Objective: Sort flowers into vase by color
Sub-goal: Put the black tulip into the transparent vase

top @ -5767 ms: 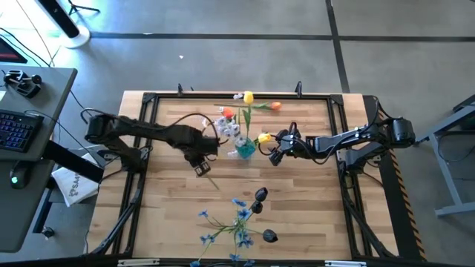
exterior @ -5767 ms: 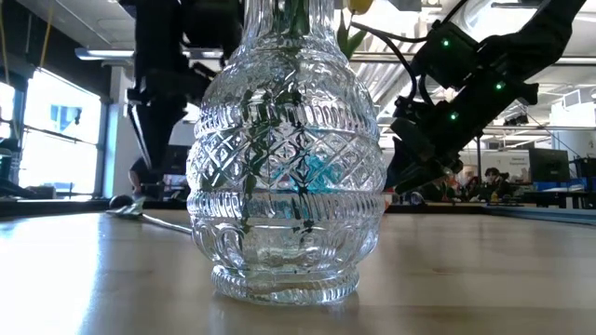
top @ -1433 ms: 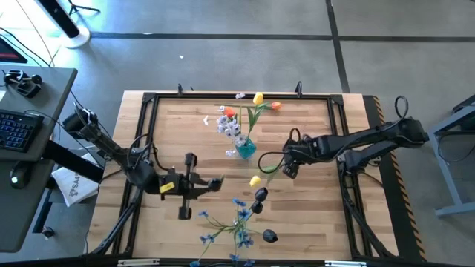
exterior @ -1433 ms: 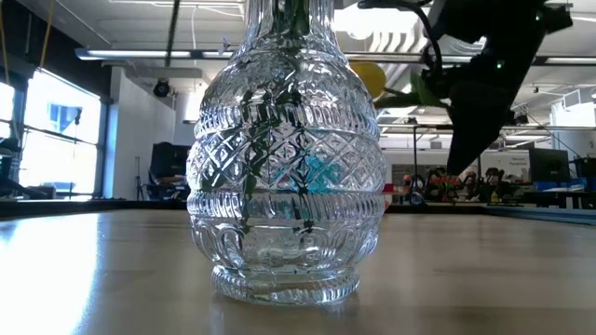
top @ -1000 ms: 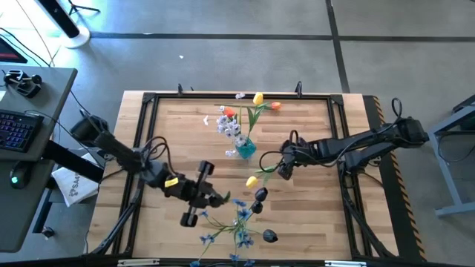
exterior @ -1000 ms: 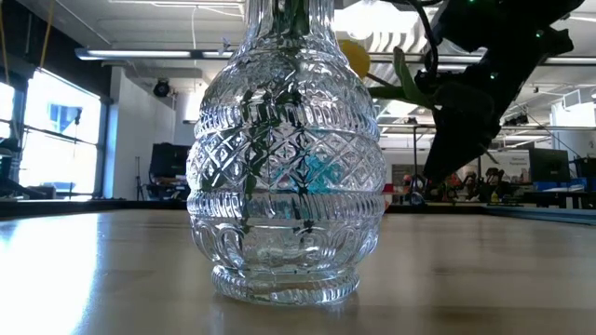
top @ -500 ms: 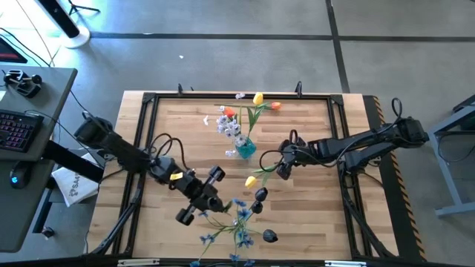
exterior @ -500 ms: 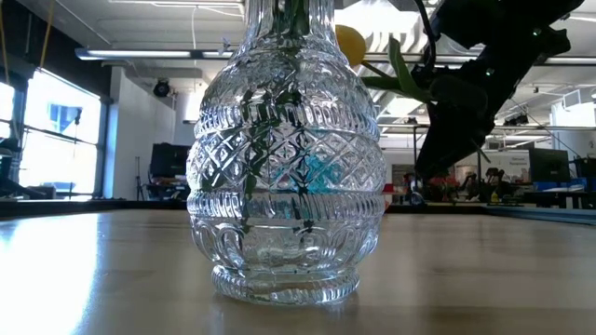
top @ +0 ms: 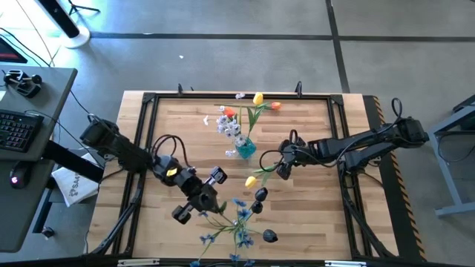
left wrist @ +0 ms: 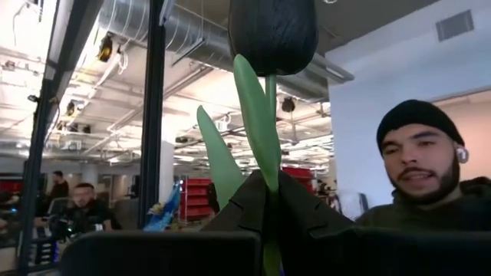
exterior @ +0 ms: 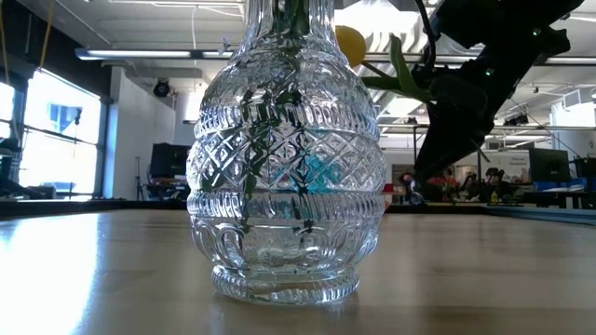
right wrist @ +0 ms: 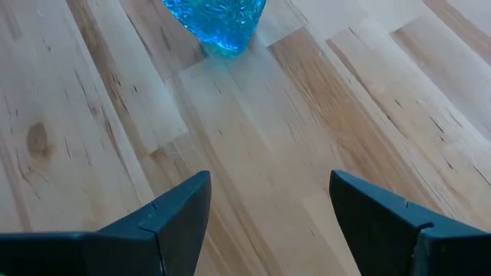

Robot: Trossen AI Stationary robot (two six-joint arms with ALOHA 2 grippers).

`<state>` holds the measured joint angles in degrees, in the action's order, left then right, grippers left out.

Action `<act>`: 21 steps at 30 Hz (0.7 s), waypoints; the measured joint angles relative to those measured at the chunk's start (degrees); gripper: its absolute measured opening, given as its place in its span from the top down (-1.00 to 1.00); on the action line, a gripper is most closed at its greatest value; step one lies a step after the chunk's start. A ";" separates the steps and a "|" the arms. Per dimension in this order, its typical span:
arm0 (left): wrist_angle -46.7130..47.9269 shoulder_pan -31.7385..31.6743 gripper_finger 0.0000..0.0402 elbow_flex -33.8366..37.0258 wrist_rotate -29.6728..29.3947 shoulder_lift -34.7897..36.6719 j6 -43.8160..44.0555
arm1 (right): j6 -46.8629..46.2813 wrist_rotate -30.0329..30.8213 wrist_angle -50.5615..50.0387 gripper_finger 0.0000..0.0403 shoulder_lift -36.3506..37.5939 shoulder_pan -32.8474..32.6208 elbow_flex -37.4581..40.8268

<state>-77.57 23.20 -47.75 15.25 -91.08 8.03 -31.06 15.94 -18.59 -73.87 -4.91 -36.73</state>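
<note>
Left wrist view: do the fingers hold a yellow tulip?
No, the fingers are shut on the stem of a dark bud.

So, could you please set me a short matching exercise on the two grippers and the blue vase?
Things:
1. left gripper
2. right gripper
3. blue vase

States:
A. holds white sprays
B. shut on the stem of a dark bud
C. open, with nothing between its fingers

Pairs: 1-B, 2-C, 3-A
</note>
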 joint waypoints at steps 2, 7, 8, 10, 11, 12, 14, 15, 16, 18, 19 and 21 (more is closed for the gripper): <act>0.01 0.00 0.99 0.00 -0.02 -0.35 0.33 | 0.04 0.09 0.02 -0.31 0.00 0.00 0.00; -0.44 -0.54 0.99 0.00 -0.67 -2.87 0.84 | 0.04 0.13 0.07 -0.31 0.00 0.00 0.00; -0.58 -0.82 0.99 0.00 -0.70 -3.27 1.02 | 0.04 0.11 0.06 -0.31 0.00 0.00 0.00; -0.85 -1.35 0.99 0.00 -0.74 -3.91 1.81 | 0.01 0.11 0.07 -0.31 0.00 0.00 0.00; -0.76 -1.61 0.99 0.00 -0.72 -4.22 2.02 | 0.04 0.11 0.07 -0.31 0.00 0.00 0.00; -0.29 -1.90 0.99 0.00 -0.75 -4.47 2.30 | 0.04 0.11 0.07 -0.31 0.00 0.00 0.00; 0.65 -2.51 0.99 0.00 -0.79 -4.95 2.39 | 0.03 0.13 0.07 -0.31 0.00 0.00 -0.02; 1.40 -2.71 0.99 0.00 -0.81 -4.99 2.38 | 0.04 0.13 0.07 -0.31 0.00 0.00 -0.02; 2.11 -2.95 0.98 0.00 -1.08 -4.99 2.26 | 0.04 0.13 0.07 -0.31 0.00 0.00 -0.02; 4.18 -3.42 0.97 0.00 -1.91 -4.99 1.95 | 0.04 0.13 0.07 -0.31 0.00 0.00 -0.02; 5.57 -3.60 0.94 0.00 -2.12 -4.86 1.95 | 0.04 0.13 0.07 -0.31 0.00 0.00 -0.02; 7.82 -3.96 0.85 0.00 -2.12 -4.71 1.95 | 0.04 0.14 0.07 -0.31 0.00 0.00 -0.02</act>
<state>-69.75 19.24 -47.75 13.13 -95.79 9.98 -31.03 16.09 -18.52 -73.87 -4.91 -36.75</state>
